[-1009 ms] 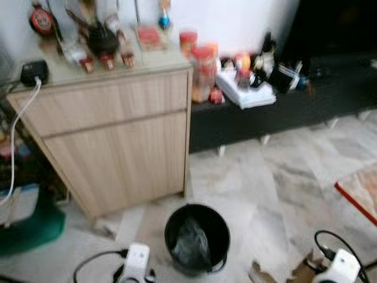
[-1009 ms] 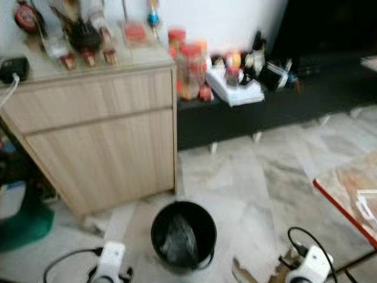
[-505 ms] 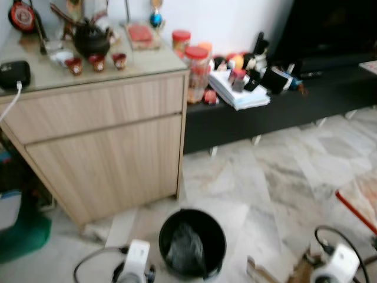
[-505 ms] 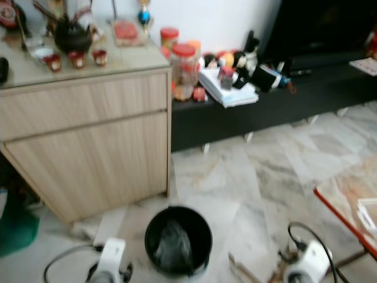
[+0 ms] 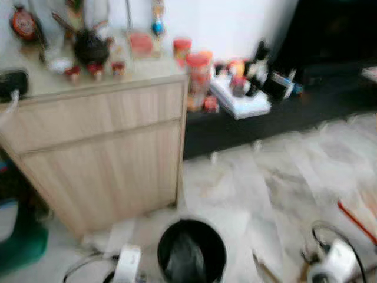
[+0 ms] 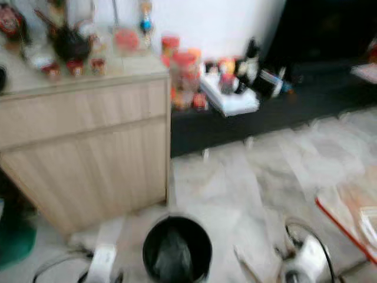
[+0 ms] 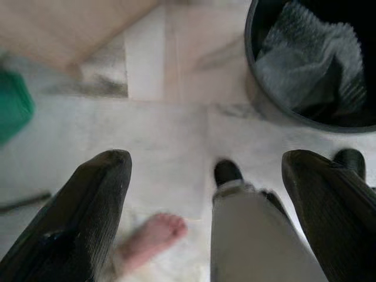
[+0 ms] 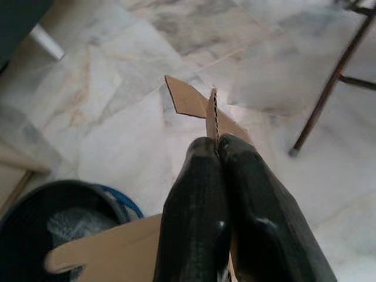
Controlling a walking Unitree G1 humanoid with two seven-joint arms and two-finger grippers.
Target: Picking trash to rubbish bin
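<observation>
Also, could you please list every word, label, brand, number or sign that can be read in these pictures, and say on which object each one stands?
None can be read.
Jars beside the cabinet: labels blurred.
Papers on the black bench: print blurred.
Round red object on the cabinet: markings too small.
Cardboard piece in the right gripper: plain.
Black bin near the left gripper: no text.
</observation>
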